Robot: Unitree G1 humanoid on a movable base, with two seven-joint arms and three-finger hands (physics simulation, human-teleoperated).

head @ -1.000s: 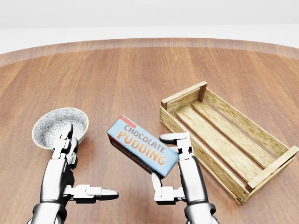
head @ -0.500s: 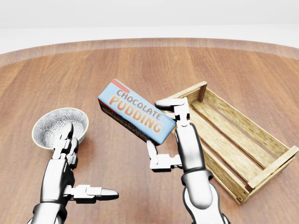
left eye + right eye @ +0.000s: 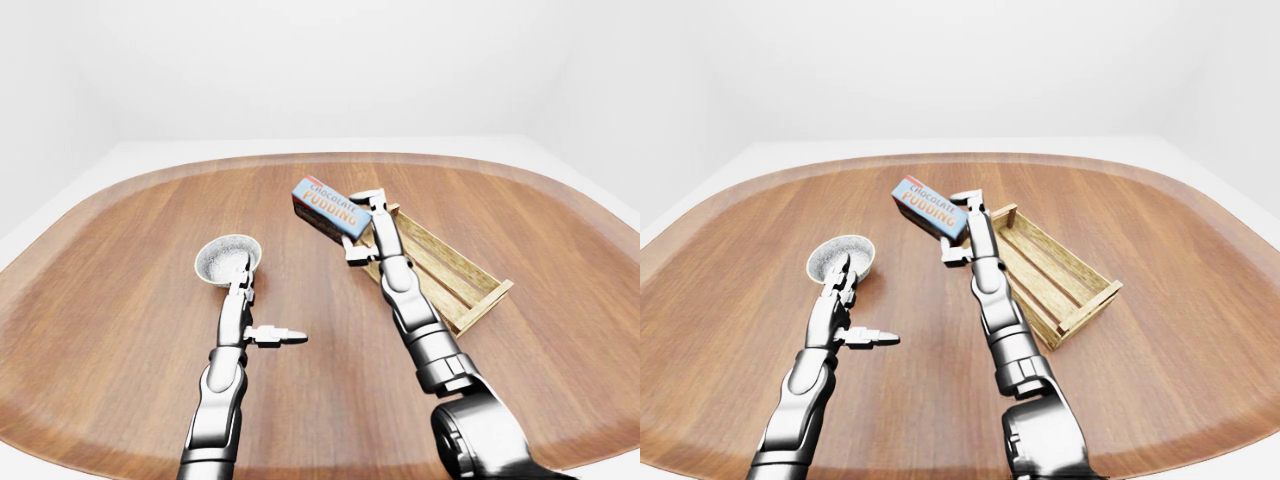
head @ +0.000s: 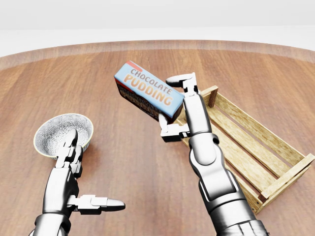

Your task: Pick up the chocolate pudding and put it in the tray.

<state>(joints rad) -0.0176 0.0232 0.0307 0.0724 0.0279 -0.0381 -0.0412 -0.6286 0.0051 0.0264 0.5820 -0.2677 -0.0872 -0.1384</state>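
Right hand [image 4: 173,105] has its fingers closed round one end of the chocolate pudding [image 4: 147,91], box lifted clear of the table [image 4: 123,162] and tilted — I'd say to carry it over the rim of the tray [image 4: 275,142], which lies just right of the hand. Left hand [image 4: 78,172] hovers spread and empty beside the bowl [image 4: 51,132]. Wood tabletop, plain white room.
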